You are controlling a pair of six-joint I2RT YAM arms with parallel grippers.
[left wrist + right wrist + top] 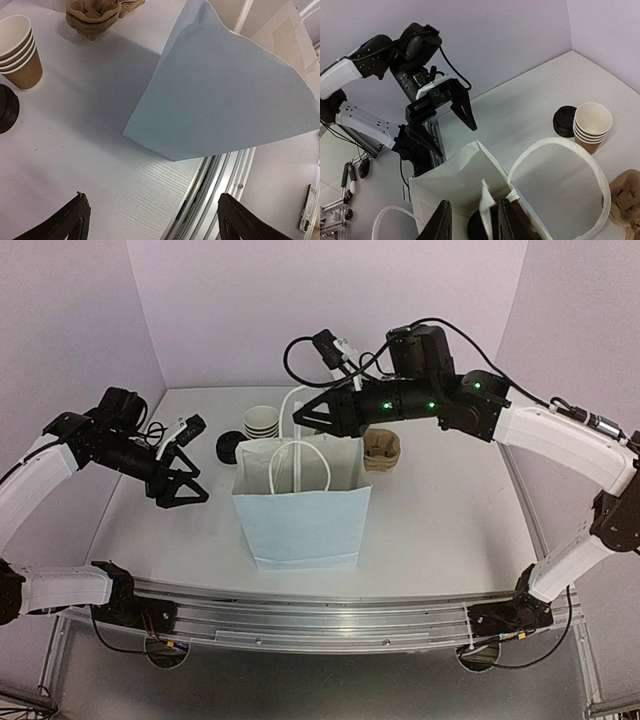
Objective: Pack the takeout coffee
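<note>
Blue paper bag (300,525) stands open mid-frame so cups can drop in, the left gripper (185,490) waits wide apart at its left, the right gripper (474,205) hangs slightly apart over the mouth, where a dark-lidded cup (481,227) seems to sit inside, and spare cups (262,420) sit stacked behind.

White arm links (565,440), black joints (470,416), green lights (385,405), black cables (286,360), black left end effector (183,498)
</note>
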